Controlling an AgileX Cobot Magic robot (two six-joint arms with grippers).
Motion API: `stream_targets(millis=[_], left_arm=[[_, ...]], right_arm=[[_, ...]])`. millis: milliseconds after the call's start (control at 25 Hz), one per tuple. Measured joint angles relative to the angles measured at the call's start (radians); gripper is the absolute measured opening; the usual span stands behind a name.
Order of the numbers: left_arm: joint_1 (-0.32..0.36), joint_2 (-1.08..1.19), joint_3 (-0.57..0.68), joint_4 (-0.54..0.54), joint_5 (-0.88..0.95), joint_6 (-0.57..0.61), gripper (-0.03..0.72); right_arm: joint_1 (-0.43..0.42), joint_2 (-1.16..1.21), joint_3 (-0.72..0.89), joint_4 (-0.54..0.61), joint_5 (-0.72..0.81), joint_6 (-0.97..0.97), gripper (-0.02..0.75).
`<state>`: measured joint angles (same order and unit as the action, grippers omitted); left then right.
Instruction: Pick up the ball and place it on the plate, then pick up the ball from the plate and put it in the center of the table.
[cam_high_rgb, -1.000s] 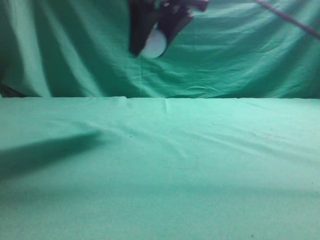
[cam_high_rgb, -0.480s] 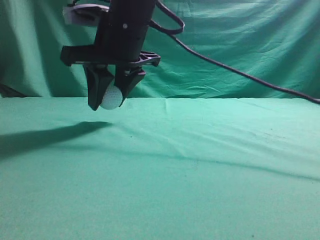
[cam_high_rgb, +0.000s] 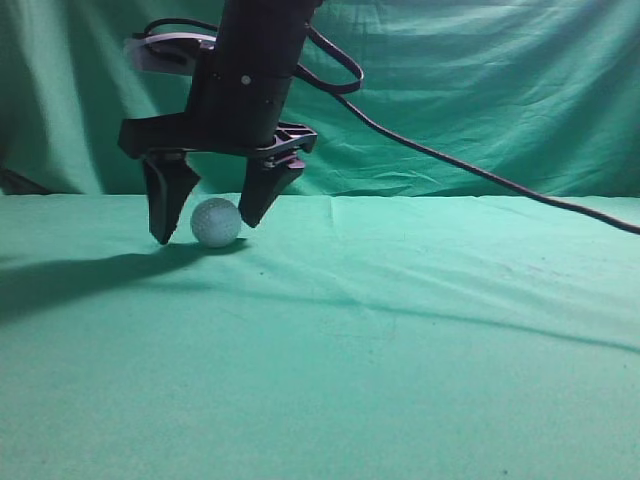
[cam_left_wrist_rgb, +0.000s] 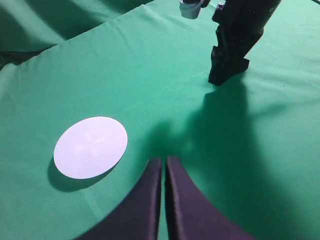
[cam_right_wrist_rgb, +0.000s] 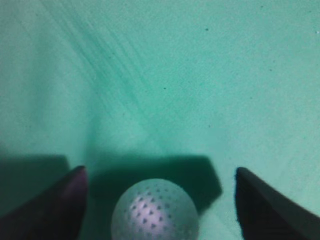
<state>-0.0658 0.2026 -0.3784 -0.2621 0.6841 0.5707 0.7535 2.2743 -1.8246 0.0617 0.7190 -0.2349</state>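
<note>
The white dimpled ball rests on the green cloth. My right gripper is open, its two black fingers either side of the ball and apart from it. In the right wrist view the ball lies low between the spread fingers. The white round plate lies flat on the cloth in the left wrist view, left of my left gripper, which is shut and empty. The right arm shows at the top of that view. The plate is out of the exterior view.
Green cloth covers the table and hangs as a backdrop. A black cable runs from the right arm off to the right. The arm's shadow falls to the left.
The right gripper came down with the ball from high up to the cloth, then opened. The ball now rests on the cloth, let go.
</note>
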Motion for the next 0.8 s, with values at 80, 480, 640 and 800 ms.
stream_targets(millis=[80, 480, 640, 800], left_arm=[[0.000, 0.000, 0.000, 0.000, 0.000, 0.000, 0.000], [0.000, 0.000, 0.000, 0.000, 0.000, 0.000, 0.000], [0.000, 0.000, 0.000, -0.003, 0.000, 0.000, 0.000], [0.000, -0.002, 0.000, -0.045, 0.000, 0.000, 0.000]], right_arm=[[0.000, 0.000, -0.020, 0.000, 0.022, 0.000, 0.589], [0.000, -0.152, -0.329, -0.051, 0.476, 0.006, 0.083], [0.000, -0.281, -0.361, -0.054, 0.532, 0.026, 0.000], [0.000, -0.413, -0.359, -0.059, 0.543, 0.066, 0.000]])
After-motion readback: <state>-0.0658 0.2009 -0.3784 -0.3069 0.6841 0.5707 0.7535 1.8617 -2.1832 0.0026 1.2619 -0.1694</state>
